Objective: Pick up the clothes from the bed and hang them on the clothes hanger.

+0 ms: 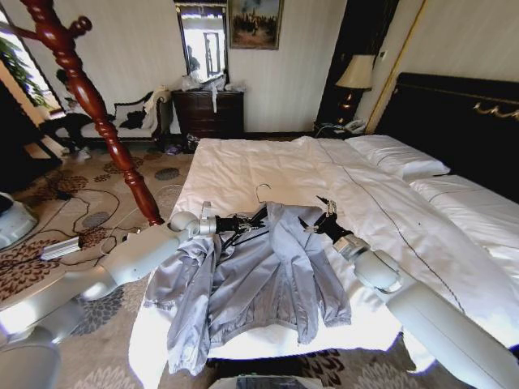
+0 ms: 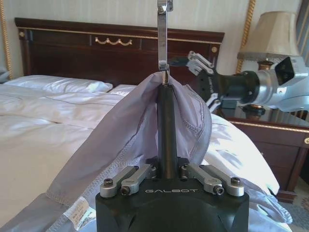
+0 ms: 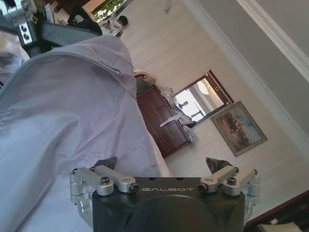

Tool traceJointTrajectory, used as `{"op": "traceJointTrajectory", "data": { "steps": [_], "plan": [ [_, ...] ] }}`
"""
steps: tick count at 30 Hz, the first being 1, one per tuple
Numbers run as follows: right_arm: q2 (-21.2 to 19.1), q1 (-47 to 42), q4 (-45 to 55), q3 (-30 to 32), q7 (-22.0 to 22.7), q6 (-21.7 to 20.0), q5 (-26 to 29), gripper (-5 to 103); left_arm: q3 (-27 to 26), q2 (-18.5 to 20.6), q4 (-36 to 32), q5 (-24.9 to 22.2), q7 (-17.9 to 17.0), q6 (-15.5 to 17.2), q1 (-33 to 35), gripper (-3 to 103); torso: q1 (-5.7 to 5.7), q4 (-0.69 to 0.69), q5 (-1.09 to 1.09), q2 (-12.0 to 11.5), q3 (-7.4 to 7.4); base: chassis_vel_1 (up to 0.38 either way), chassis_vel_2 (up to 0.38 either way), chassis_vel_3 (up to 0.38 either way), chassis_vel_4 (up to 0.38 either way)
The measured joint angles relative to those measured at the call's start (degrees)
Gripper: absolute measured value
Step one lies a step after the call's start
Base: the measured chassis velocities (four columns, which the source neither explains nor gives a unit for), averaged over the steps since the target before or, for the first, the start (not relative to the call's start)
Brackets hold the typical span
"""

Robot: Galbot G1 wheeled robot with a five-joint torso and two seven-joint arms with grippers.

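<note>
The jacket (image 1: 251, 284) lies spread on the near edge of the bed (image 1: 268, 166), front open, one sleeve trailing off the side toward the carpet. Inside its collar sits the black hanger (image 2: 167, 125), silver hook (image 1: 263, 191) poking out at the neck. The left hand (image 1: 258, 220) is at the jacket's left shoulder, fingers closed tight on the hanger's end; in the left wrist view the black bar runs straight out from between them, with grey fabric draped over it. The right hand (image 1: 318, 219) hovers at the other shoulder, just beside the collar, fingers spread wide and gripping nothing. From the right wrist view the cloth seems to brush one fingertip (image 3: 107, 163), though contact is hard to judge. A dark wooden coat stand (image 1: 97, 109) rises off to the left of the bed.
</note>
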Motion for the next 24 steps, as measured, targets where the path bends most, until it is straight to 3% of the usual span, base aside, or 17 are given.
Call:
{"op": "traceJointTrajectory", "data": {
  "steps": [9,11,13,16,19,20,22,24],
  "plan": [
    [-1.0,0.0,-0.9,-0.4,-0.5,0.2,-4.9,101,1.1,0.5,-2.4,0.0,-0.7,0.2,-0.5,15,0.0,-0.01,0.0,0.0,0.0,0.0,0.0,0.0,0.0],
    [-1.2,0.0,-1.2,-0.4,-0.4,0.2,-7.1,91,1.2,0.7,-2.9,0.1,-0.9,0.3,-0.6,15,0.0,0.0,0.0,0.0,0.0,0.0,0.0,0.0,0.0],
    [-1.2,0.0,-1.3,-0.4,-0.4,0.2,-8.1,91,1.3,0.7,-3.1,0.1,-1.0,0.3,-0.6,15,0.0,0.0,0.0,0.0,0.0,0.0,0.0,0.0,0.0],
    [-1.7,-0.2,-1.7,-0.4,-0.6,0.4,-12.0,74,1.5,0.7,-3.8,0.6,-1.4,0.4,-0.6,15,0.0,0.0,0.0,0.0,0.0,0.0,0.0,0.0,0.0],
    [-2.0,-0.2,-1.8,-0.3,-0.6,0.5,-13.3,69,1.5,0.7,-3.9,1.2,-1.4,0.4,-0.6,15,0.0,0.0,0.0,0.0,0.0,0.0,0.0,0.0,0.0],
    [-2.3,-0.3,-1.8,-0.1,-0.7,0.8,-15.2,58,1.6,0.7,-3.9,1.8,-1.4,0.4,-0.6,15,0.0,0.0,0.0,0.0,0.0,0.0,0.0,0.0,0.0],
    [-2.4,-0.3,-1.8,0.0,-0.8,1.0,-16.4,58,1.6,0.7,-3.8,2.0,-1.4,0.3,-0.6,15,0.0,0.0,0.0,0.0,0.0,0.0,0.0,0.0,0.0],
    [-2.5,-0.3,-1.8,0.2,-1.1,2.0,-20.0,47,1.6,0.7,-3.7,2.5,-1.5,0.3,-0.6,15,0.0,0.0,0.0,0.0,0.0,0.0,0.0,0.0,0.0]
  ]
}}
